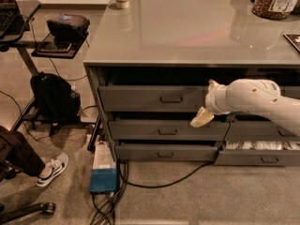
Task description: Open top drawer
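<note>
Gripper (202, 118) at the top drawer (154, 99) right end, covering that corner, arm (253, 97) cut off by the right edge, jar (276, 1) cropped at top, drawer interior in shadow.

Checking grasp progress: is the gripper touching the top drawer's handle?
Apart. The camera view shows the gripper right of and below the top drawer's handle, a clear gap between them.

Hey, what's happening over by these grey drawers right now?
A white robot arm reaches in from the right. Its end effector hangs by the lower right end of the top drawer, well right of the drawer's central handle and not on it. The drawer looks barely out, if at all.
</note>
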Action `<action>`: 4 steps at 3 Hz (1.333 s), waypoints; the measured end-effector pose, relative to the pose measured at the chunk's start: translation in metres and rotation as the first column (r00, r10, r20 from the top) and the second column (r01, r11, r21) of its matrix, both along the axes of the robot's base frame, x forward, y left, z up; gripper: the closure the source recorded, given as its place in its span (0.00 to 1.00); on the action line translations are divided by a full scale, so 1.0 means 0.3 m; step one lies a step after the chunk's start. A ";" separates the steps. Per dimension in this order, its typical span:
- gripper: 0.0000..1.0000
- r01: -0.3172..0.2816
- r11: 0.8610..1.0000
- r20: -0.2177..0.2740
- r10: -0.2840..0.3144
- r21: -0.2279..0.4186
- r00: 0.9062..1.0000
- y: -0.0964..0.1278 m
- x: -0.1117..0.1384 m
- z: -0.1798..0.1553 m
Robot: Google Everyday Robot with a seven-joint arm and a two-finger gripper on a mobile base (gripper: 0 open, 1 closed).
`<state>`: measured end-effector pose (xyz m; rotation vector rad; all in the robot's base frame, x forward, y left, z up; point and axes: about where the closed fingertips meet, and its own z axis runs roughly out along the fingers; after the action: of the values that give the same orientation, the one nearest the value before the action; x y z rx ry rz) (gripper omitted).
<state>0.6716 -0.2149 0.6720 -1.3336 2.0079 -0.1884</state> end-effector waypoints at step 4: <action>0.00 -0.062 0.972 -0.064 0.048 -0.225 0.997 -0.086 0.203 -0.235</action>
<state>0.7325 -0.2407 0.6016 -1.5511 2.0426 -0.3667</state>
